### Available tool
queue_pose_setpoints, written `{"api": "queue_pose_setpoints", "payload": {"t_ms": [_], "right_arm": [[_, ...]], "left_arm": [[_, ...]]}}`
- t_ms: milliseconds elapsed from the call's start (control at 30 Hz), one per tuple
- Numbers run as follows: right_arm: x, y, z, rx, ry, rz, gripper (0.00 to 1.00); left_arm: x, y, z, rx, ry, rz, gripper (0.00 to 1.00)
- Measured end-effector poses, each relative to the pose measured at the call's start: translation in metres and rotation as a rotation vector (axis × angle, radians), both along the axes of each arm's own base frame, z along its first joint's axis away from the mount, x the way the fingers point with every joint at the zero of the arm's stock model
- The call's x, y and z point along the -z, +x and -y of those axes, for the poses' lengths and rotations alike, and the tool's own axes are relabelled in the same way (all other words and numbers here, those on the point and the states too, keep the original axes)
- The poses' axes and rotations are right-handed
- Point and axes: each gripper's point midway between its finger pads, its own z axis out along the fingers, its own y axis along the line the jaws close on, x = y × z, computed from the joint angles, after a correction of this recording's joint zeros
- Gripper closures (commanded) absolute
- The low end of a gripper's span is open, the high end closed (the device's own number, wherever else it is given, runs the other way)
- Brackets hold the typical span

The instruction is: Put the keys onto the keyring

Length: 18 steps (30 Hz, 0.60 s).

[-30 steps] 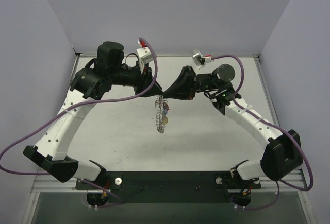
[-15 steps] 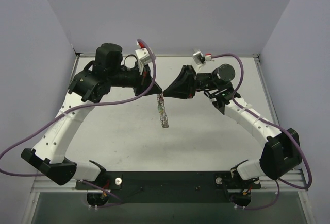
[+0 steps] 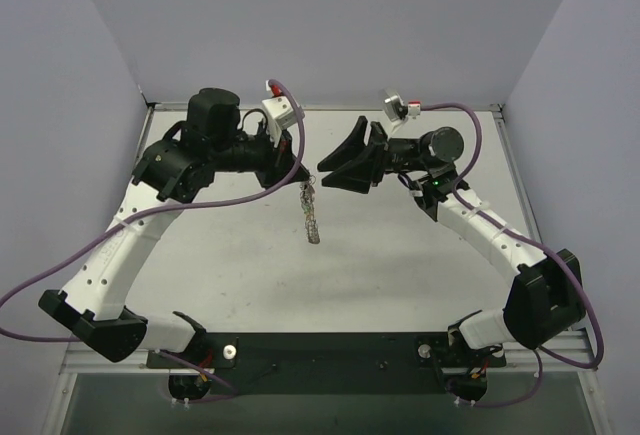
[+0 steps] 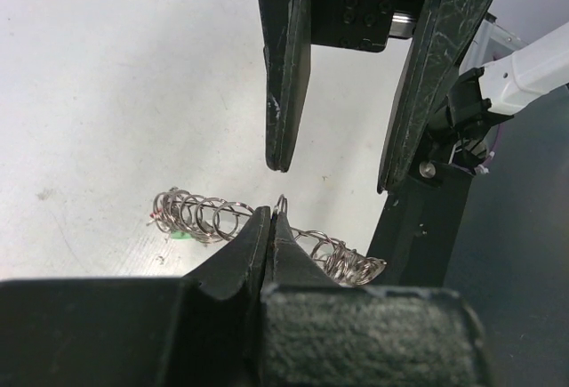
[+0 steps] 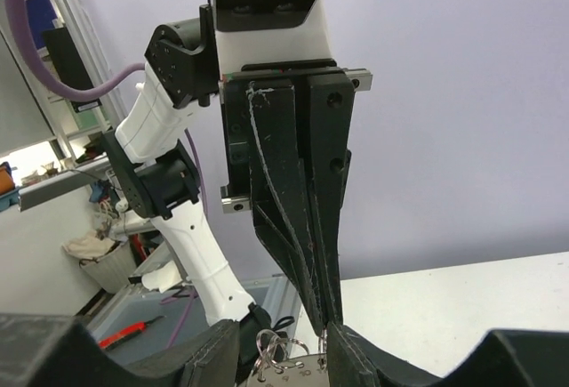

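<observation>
My left gripper (image 3: 304, 177) is shut on the top of the keyring (image 3: 312, 215), which hangs edge-on below it above the table. In the left wrist view the shut jaws pinch the ring's wire (image 4: 281, 207), and the toothed rim (image 4: 197, 215) runs out to both sides. A green speck (image 4: 179, 234) and a red speck (image 4: 151, 218) of the keys show on the ring; the rest of the keys is hidden. My right gripper (image 3: 330, 163) is open, just right of the left fingertips. In the right wrist view (image 5: 280, 356) small rings (image 5: 283, 349) sit between its fingers.
The white table (image 3: 400, 265) is bounded by pale lavender walls behind and at both sides. The two arms meet high over the table's far middle. The black base rail (image 3: 330, 350) runs along the near edge.
My right gripper has opened and drawn back a little to the right, away from the left fingertips. The keyring has swung and turned edge-on under the left gripper.
</observation>
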Motion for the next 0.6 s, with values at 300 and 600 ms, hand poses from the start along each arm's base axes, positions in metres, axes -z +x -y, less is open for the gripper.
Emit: {"api": "queue_pose_setpoints", "payload": {"t_ms": [300,600], "right_arm": [[0.025,0.014,-0.008,0.062,-0.072,-0.041,0.56],[0.051,0.016,-0.017,0.096,-0.172,-0.037,0.79]], "left_arm": [[0.009,-0.002,0.0,-0.01,0.053,0.001,1.0],[0.008,-0.005,0.001,-0.003,0.062,0.001,1.0]]}}
